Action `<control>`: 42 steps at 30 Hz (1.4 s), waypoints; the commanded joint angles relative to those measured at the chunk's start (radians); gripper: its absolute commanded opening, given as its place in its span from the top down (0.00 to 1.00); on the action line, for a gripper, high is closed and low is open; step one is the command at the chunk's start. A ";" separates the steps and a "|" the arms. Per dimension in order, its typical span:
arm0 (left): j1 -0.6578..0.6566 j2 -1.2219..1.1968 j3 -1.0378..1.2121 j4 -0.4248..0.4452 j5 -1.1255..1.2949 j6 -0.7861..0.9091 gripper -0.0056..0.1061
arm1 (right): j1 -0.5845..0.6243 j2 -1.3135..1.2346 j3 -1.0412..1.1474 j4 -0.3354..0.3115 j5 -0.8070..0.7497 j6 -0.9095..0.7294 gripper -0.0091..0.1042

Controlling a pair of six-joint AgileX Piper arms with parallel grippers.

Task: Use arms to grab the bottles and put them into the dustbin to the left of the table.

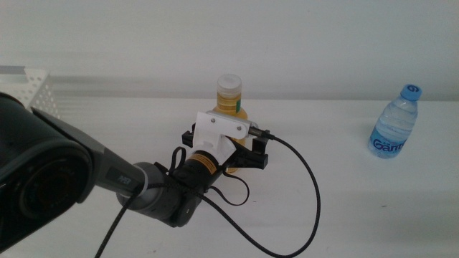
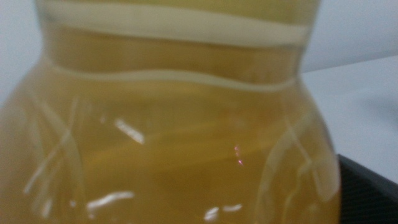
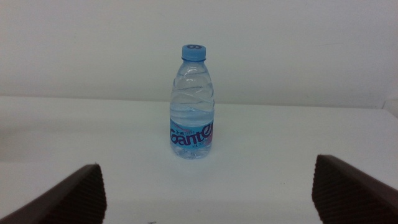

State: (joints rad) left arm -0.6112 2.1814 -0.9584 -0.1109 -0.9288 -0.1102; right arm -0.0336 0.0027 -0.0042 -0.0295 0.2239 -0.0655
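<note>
Left gripper point(image 1: 237, 152) of mine surrounds the orange juice bottle point(image 1: 231, 100); grip unclear. Right gripper point(image 3: 208, 186) gapes wide, facing the water bottle point(image 3: 192, 102).

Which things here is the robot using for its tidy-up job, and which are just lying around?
For the job:
- orange juice bottle, left gripper around it
- water bottle, standing in front of the open right gripper
- dustbin, at the table's left end
- table

Just lying around:
- nothing that I can see

Dark grey left arm point(image 1: 107, 175), white blocky housing point(image 1: 219, 132), yellow band, black cable point(image 1: 308, 179).
</note>
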 commanded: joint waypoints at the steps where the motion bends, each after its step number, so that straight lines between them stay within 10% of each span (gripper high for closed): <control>1: 0.003 0.008 -0.009 0.005 0.003 -0.011 0.11 | -0.007 -0.038 0.042 -0.003 -0.005 -0.003 0.14; 13: 0.025 0.013 -0.011 0.013 0.007 0.030 0.22 | -0.007 -0.038 0.042 -0.003 -0.005 -0.003 0.14; 21: 0.055 0.013 -0.016 0.070 0.038 0.030 0.97 | -0.007 -0.038 0.042 -0.003 -0.005 -0.003 0.14; 42: 0.055 -0.581 0.241 -0.084 0.596 0.212 0.97 | -0.007 -0.038 0.042 -0.003 -0.005 -0.003 0.14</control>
State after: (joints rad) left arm -0.5592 1.6606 -0.7177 -0.1685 -0.3674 0.0795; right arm -0.0336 0.0027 -0.0042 -0.0295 0.2239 -0.0655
